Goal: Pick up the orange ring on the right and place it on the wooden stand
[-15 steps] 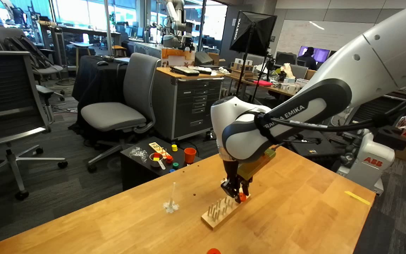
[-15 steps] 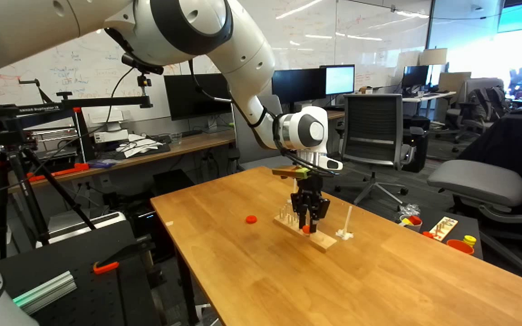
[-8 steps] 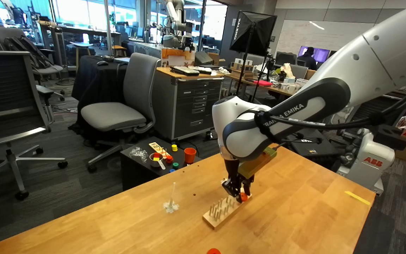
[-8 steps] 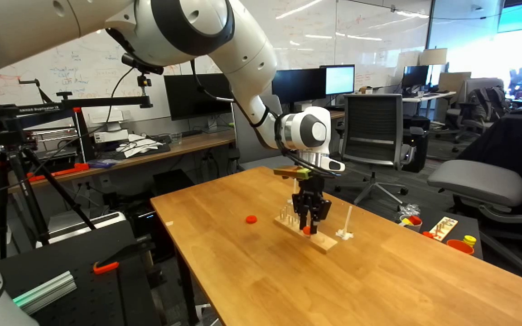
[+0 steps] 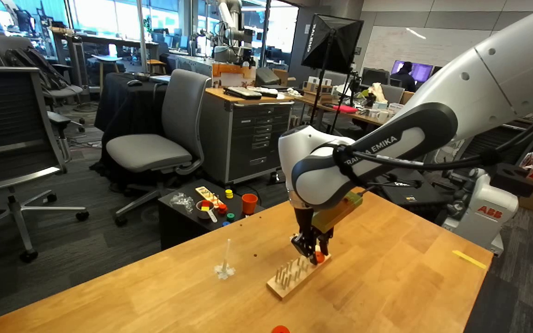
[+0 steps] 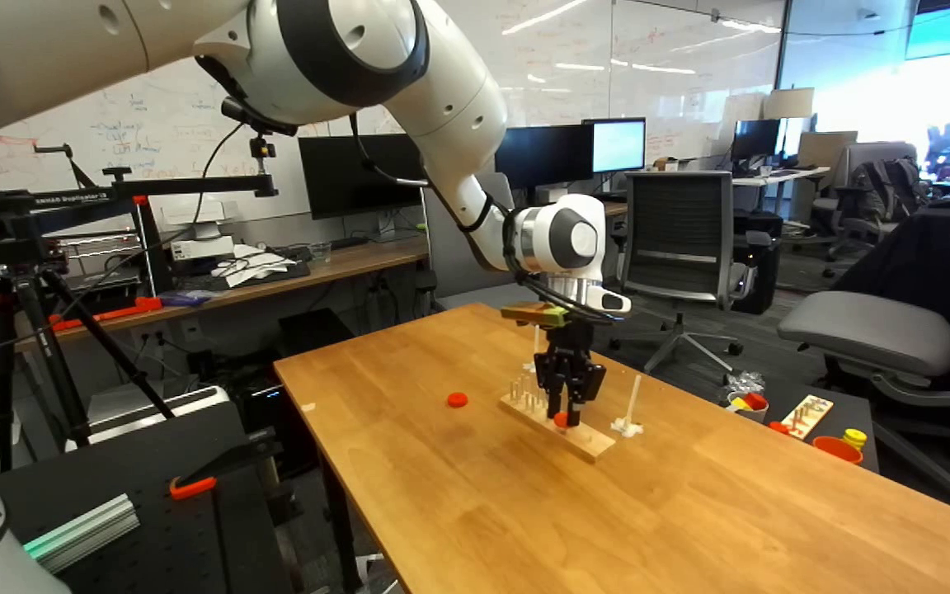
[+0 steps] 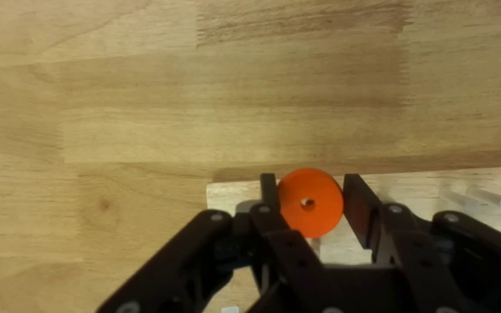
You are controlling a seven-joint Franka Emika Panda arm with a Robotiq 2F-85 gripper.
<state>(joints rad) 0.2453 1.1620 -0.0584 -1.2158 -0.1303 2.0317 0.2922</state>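
The orange ring [image 7: 320, 213] is flat and round with a small centre hole, and sits between my gripper's fingers in the wrist view. My gripper [image 7: 310, 191] is shut on it, with pads touching both sides. The wooden stand [image 7: 233, 191] lies under the ring, a peg just below the ring's lower edge. In the exterior views the gripper [image 5: 319, 258] holds the ring [image 5: 320, 257] low over one end of the stand [image 5: 278, 290]. The ring [image 6: 560, 420] also shows over the stand [image 6: 590, 445]. I cannot tell whether the ring touches a peg.
A second orange-red ring [image 6: 457, 399] lies on the table [image 6: 475, 495], partly cut off in an exterior view [image 5: 280, 329]. A thin upright whitish stick [image 6: 633, 400] stands near the stand, taped down. Several pegs [image 5: 285, 276] stand at the stand's other end. A side table [image 5: 192, 224] holds colourful toys.
My gripper and the ring have shifted slightly. The stand has slid slightly the same way. The gripper stays shut on the ring.
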